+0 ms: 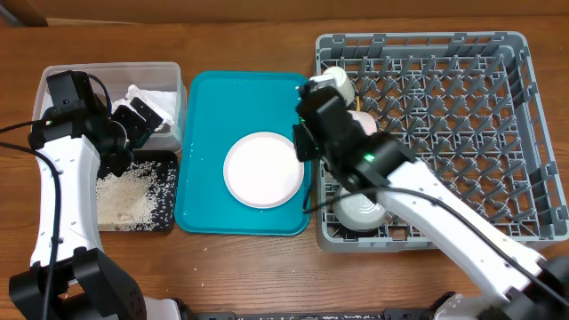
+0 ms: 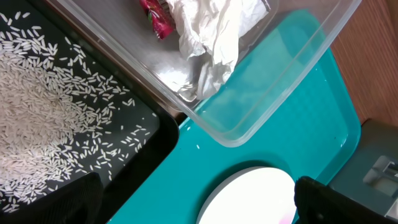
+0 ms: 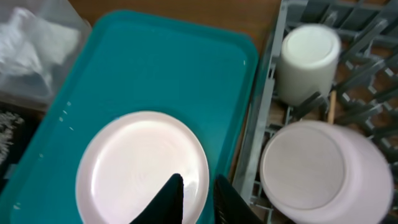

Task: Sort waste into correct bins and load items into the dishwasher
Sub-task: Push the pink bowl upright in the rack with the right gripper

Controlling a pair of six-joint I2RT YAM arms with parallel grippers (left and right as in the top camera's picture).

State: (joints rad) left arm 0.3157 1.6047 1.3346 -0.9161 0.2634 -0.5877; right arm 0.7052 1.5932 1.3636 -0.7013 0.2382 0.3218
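The pale pink plate [image 1: 263, 169] [image 3: 140, 168] lies flat on the teal tray [image 1: 231, 98]. My right gripper [image 1: 304, 147] [image 3: 198, 179] hovers above the plate's right rim, its jaws a narrow gap apart and empty. The cup [image 1: 336, 82] [image 3: 308, 59] and two upturned bowls [image 1: 363, 120] [image 1: 360, 212] stand in the grey dishwasher rack [image 1: 462, 53]. My left gripper [image 1: 140, 123] [image 2: 199, 205] is wide open and empty over the bins. Napkins [image 2: 211, 37] and the red wrapper [image 2: 155, 15] lie in the clear tub [image 1: 111, 76]. Rice [image 1: 124, 191] covers the black tray [image 1: 164, 160].
The teal tray's raised rim [image 3: 252, 68] runs close along the rack's left lattice wall [image 3: 273, 74]. A thin wooden stick [image 3: 331, 106] shows among the pegs beside the cup. My right arm crosses the rack's front right corner. Bare wooden table surrounds everything.
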